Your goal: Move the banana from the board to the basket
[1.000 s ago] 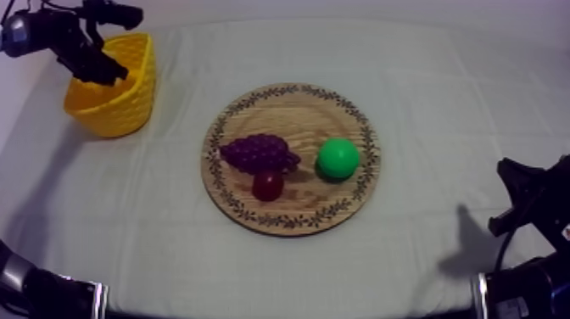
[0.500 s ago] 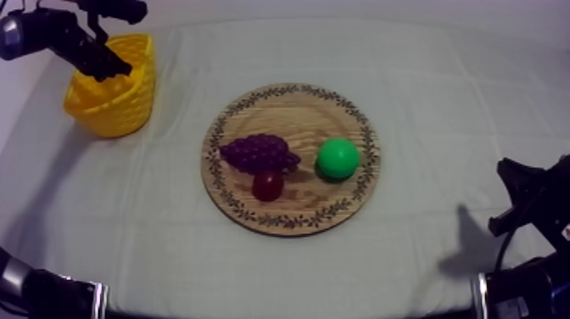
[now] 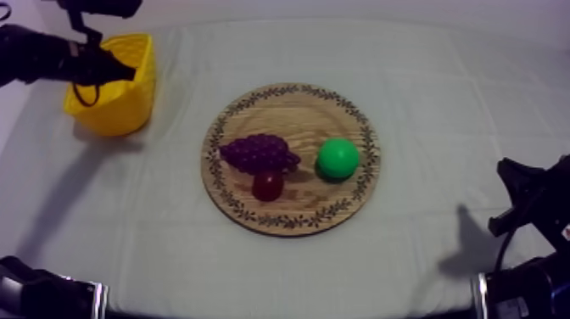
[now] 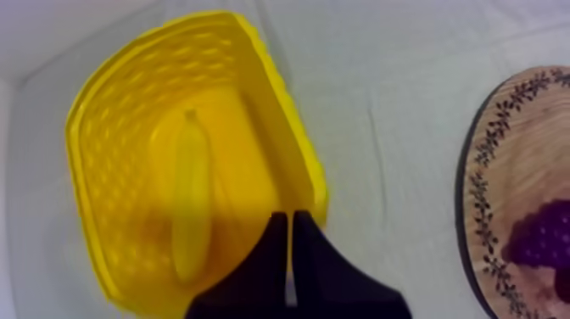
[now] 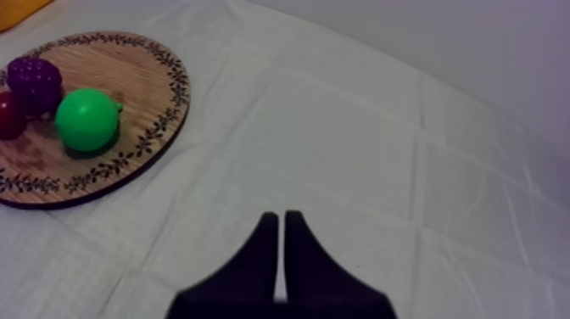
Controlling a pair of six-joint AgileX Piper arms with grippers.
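Note:
The banana (image 4: 191, 208) lies lengthwise on the floor of the yellow basket (image 4: 284, 119), free of any grip. My left gripper (image 4: 291, 222) hovers above the basket's near rim, its fingers together as a narrow wedge with nothing in them. From above, that gripper (image 3: 123, 74) hangs over the basket (image 3: 127, 106) at the table's far left. The round wooden board (image 3: 348, 204) in the middle carries grapes (image 3: 259, 153), a small red fruit (image 3: 268, 185) and a round green one (image 3: 338, 158). My right gripper (image 5: 280, 222) is shut over bare cloth, well right of the board (image 5: 144, 68).
My right arm (image 3: 530, 204) rests low at the table's right edge. Open cloth lies between the basket and the board, and all around the board's front and right sides.
My left gripper has risen out of the basket and the arm has swung toward the front. The basket, board, fruit and right arm have stayed put.

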